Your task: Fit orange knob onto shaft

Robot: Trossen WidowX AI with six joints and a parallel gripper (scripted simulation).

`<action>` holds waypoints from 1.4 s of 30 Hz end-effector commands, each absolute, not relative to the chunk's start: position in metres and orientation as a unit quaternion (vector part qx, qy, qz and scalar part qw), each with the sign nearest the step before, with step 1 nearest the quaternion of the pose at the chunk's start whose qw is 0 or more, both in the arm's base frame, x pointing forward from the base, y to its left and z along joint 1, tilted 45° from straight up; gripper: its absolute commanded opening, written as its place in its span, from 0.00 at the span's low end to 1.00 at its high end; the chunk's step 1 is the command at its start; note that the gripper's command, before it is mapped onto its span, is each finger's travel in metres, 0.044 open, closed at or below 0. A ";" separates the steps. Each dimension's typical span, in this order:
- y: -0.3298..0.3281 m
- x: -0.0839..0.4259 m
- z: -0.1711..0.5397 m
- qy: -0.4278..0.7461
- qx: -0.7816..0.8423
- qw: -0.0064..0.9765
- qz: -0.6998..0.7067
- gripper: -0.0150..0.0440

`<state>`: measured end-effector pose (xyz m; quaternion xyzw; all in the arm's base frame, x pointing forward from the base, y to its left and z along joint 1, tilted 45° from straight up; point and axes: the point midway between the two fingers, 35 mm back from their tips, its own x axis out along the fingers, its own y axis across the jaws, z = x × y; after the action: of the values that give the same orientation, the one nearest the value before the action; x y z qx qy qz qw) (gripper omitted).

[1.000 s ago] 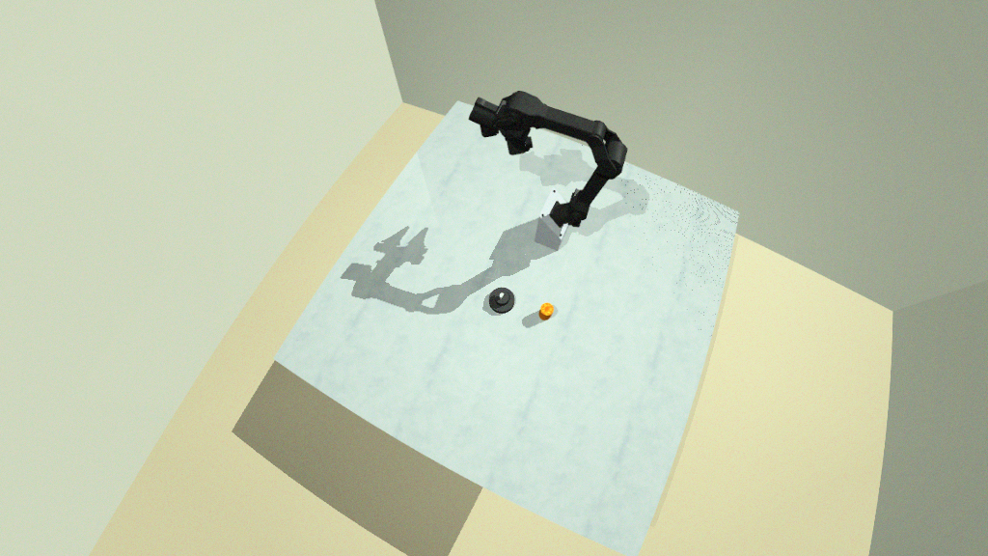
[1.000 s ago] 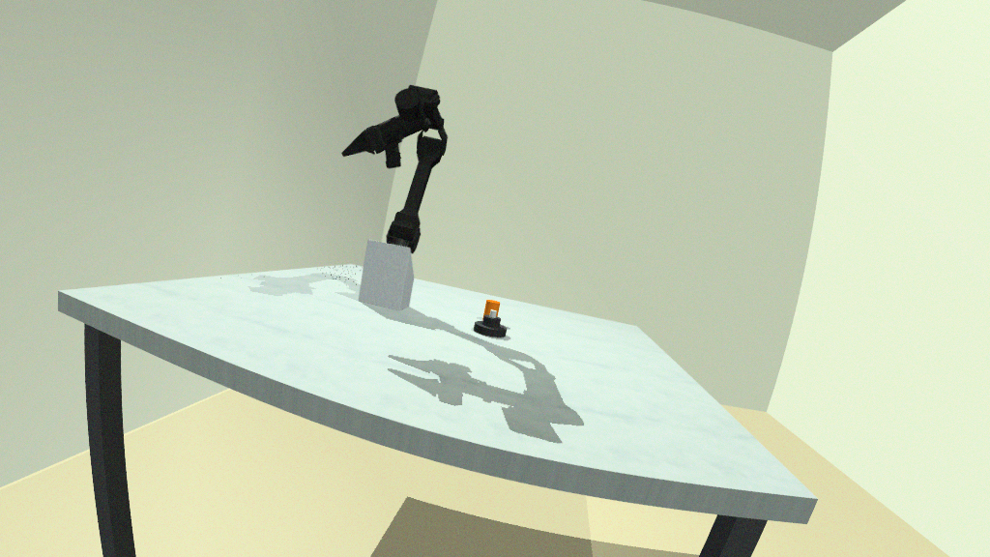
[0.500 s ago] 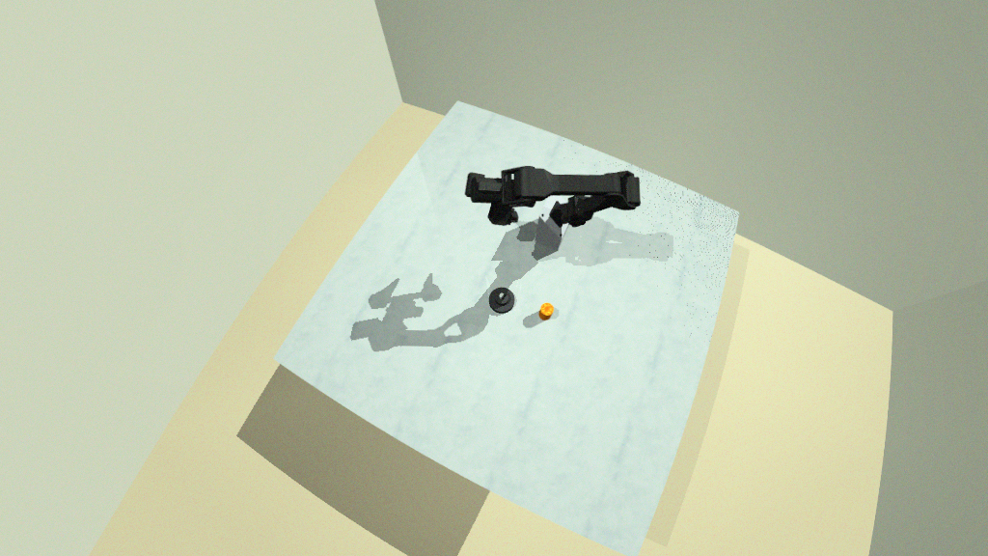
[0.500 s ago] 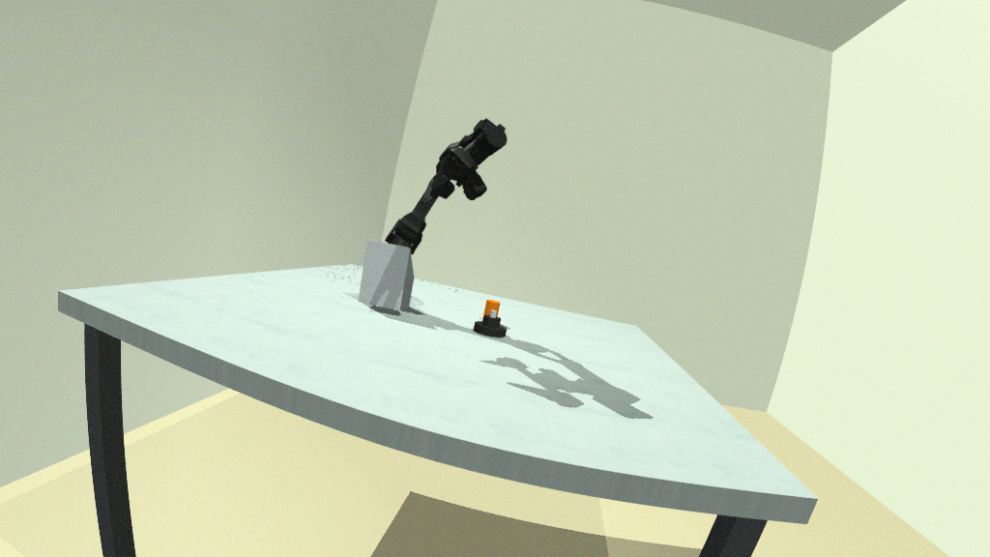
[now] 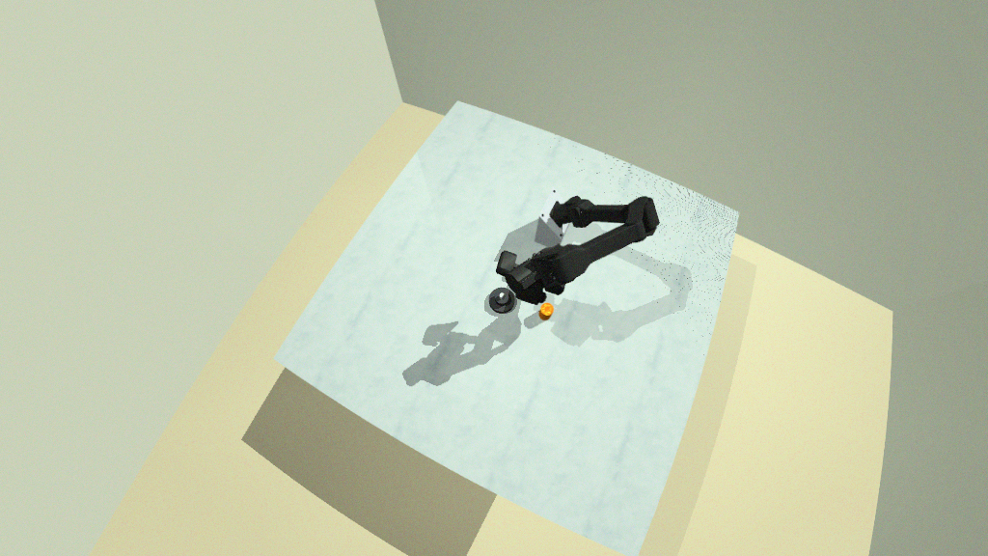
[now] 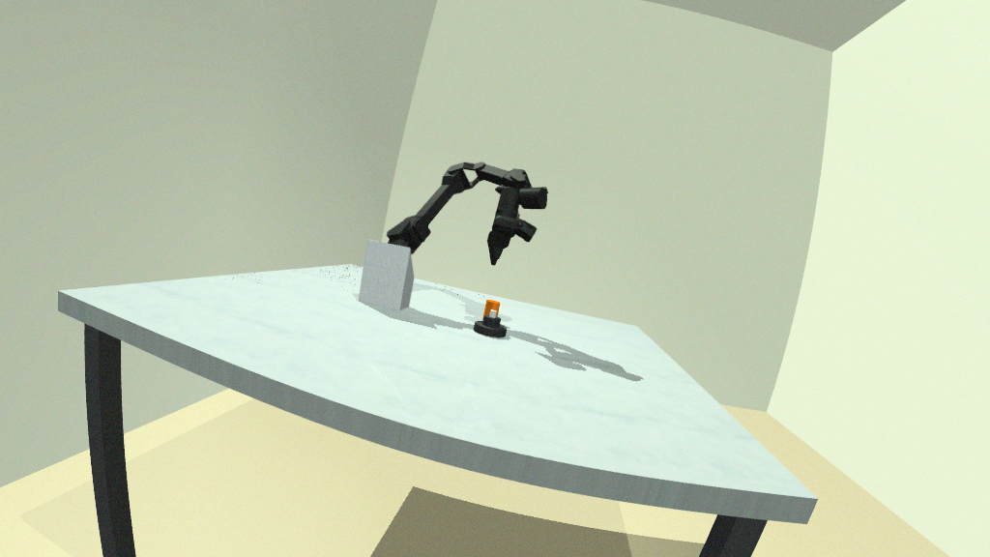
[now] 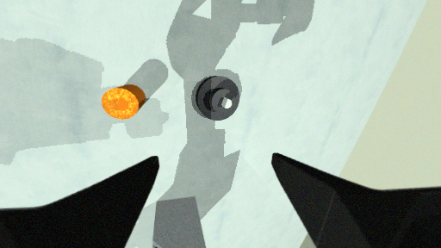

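The orange knob (image 5: 546,311) (image 6: 491,305) (image 7: 121,103) stands upright on the table, beside the pedestal and apart from it. Its hole is hidden underneath. The round black pedestal (image 5: 491,306) (image 6: 489,332) (image 7: 206,111) carries the silver shaft (image 5: 501,294) (image 6: 492,313) (image 7: 227,102), which is bare. The shaft's flat side is too small to tell clearly. My gripper (image 6: 493,263) (image 7: 217,159) is open and empty, pointing down, well above the table. In the wrist view the pedestal lies ahead of the gap between the fingertips, and the knob is ahead and to the left.
The arm's grey base block (image 5: 550,232) (image 6: 385,276) (image 7: 178,220) stands on the pale marble table (image 5: 552,429) (image 6: 276,346) (image 7: 293,86). Shadows of the arm fall across the table around the pedestal and knob. A table edge shows at the right of the wrist view.
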<state>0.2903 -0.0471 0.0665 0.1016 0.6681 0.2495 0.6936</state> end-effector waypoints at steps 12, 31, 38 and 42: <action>0.060 0.295 0.084 0.650 0.239 0.659 0.294 1.00; 0.093 0.294 0.048 0.649 0.240 0.659 0.294 1.00; 0.101 0.295 0.039 0.649 0.239 0.659 0.294 1.00; 0.106 0.295 0.035 0.649 0.239 0.659 0.294 1.00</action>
<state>0.2970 0.1012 0.0391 0.2358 0.6463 0.2944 0.6634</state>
